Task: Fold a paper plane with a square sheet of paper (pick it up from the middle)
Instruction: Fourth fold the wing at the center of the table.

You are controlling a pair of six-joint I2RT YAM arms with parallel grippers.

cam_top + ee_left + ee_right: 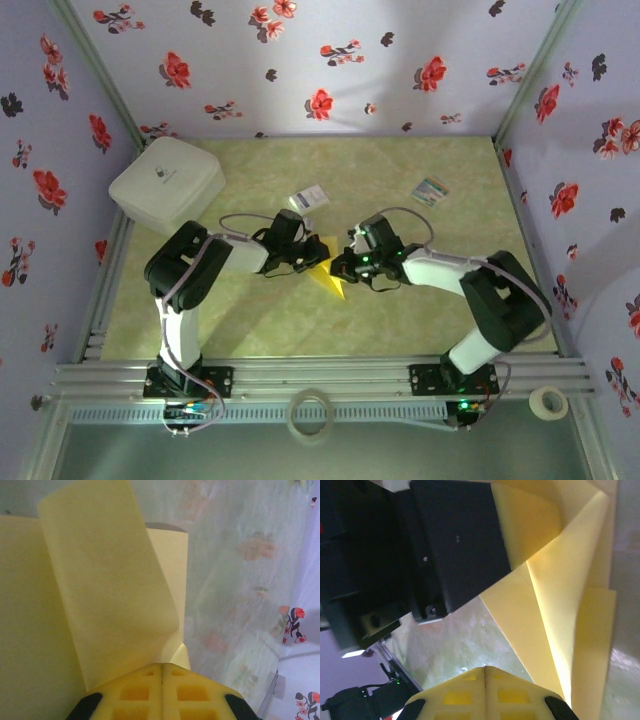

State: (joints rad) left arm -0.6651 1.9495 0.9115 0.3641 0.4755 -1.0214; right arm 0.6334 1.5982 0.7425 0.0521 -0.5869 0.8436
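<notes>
The square sheet of paper (333, 282) is yellow and lies folded over itself at the table's middle, between the two grippers. My left gripper (320, 255) is shut on it. In the left wrist view a curled flap of the paper (110, 595) rises straight from the closed fingertips of that gripper (162, 666). My right gripper (338, 266) faces the left one from the right. In the right wrist view its jaws (485, 668) are shut with nothing between them, over bare table. The creased paper (555, 610) runs past them on the right, and the left gripper's black body (450, 545) is close ahead.
A white box (167, 183) stands at the back left. A small white card with blue print (308, 198) and a striped card (432, 190) lie behind the grippers. Two tape rolls (310, 413) (548, 402) rest by the arm bases. Floral walls close three sides.
</notes>
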